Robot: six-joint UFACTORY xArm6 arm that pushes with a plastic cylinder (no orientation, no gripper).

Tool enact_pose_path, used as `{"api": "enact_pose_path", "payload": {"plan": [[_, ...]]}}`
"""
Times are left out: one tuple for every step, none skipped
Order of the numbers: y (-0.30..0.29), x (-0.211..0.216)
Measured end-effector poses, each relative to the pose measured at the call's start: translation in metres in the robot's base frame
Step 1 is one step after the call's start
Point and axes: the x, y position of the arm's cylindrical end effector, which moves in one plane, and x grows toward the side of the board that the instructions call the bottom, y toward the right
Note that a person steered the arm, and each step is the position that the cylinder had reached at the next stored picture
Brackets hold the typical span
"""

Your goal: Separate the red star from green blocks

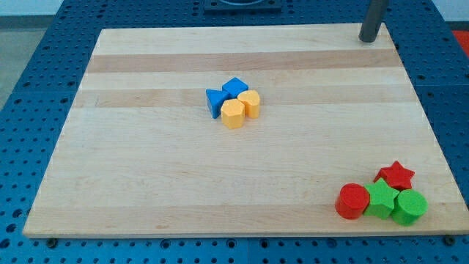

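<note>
The red star (396,175) lies near the board's bottom right corner. It touches a green star-shaped block (381,199) just below it and sits close to a green cylinder (410,207) at its lower right. A red cylinder (352,201) sits against the green star's left side. My tip (368,38) is at the view's top right, near the board's far edge, far above this cluster and touching no block.
In the board's middle is a second cluster: a blue triangular block (215,101), a blue cube (235,88), a yellow hexagonal block (233,114) and a yellow heart-shaped block. The wooden board (146,183) lies on a blue perforated table.
</note>
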Motion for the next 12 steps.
{"api": "enact_pose_path", "payload": {"plan": [[0.000,0.009],[0.001,0.038],[-0.009,0.097],[-0.009,0.110],[0.027,0.142],[0.050,0.177],[0.052,0.226],[0.050,0.286],[0.047,0.328],[0.043,0.330],[0.020,0.333],[0.016,0.333]]}}
